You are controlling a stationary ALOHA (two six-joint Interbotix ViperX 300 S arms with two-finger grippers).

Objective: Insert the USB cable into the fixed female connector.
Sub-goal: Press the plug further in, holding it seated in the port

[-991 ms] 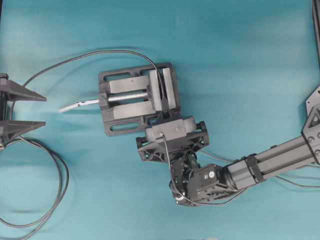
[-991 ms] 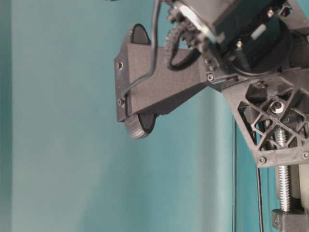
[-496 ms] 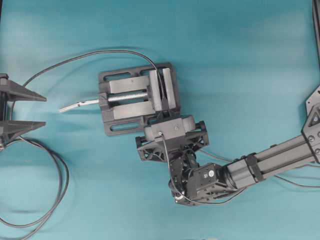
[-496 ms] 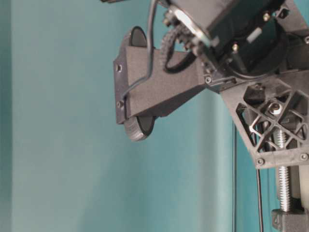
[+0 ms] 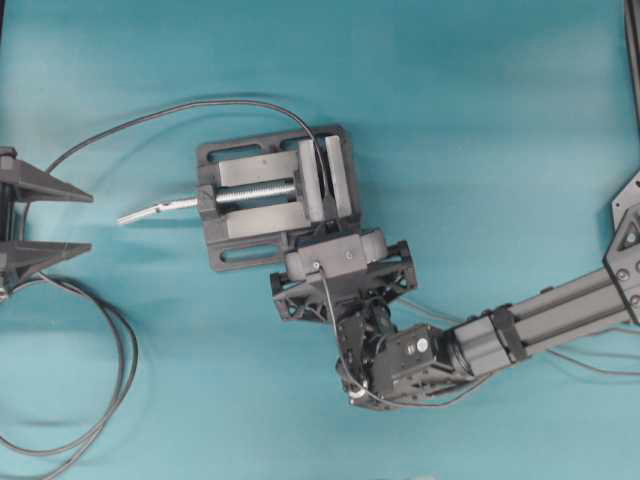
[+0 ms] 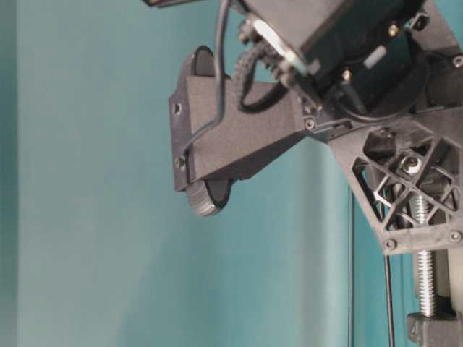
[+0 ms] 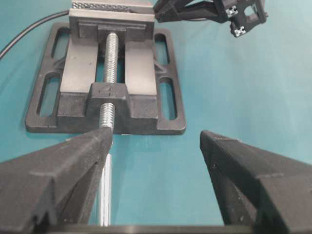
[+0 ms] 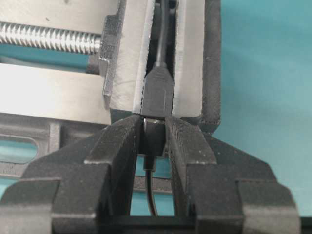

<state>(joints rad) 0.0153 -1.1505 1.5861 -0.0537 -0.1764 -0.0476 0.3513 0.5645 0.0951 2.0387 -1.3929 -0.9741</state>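
1. Left gripper (image 7: 155, 185): fingers spread wide, nothing between them. It sits parked at the left edge of the overhead view, pointed at the vise (image 5: 272, 195), well apart from it. It has no part in the insertion right now.
2. Vise: dark grey cast metal with a slotted base plate, a silver threaded screw (image 7: 109, 63) and flat machined jaws. The jaws clamp the fixed female connector (image 8: 158, 92), a small matte black block. Its thin black lead (image 5: 180, 112) arcs off to the left across the teal mat (image 5: 480, 120).
3. Right gripper (image 8: 152, 139): black printed fingers with ribbed faces, pinching the plug of the USB cable (image 8: 152, 134). The plug body is black moulded plastic, and its thin cable hangs down between the fingers.
4. Progress: the plug is butted end-on against the connector at the mouth of the vise jaws. No silver tip shows, so my read is that it is inserted or very nearly. I cannot tell whether it is fully seated.
5. Left to do, as judged: confirm seating with a final push if needed, then release and back the right arm off.
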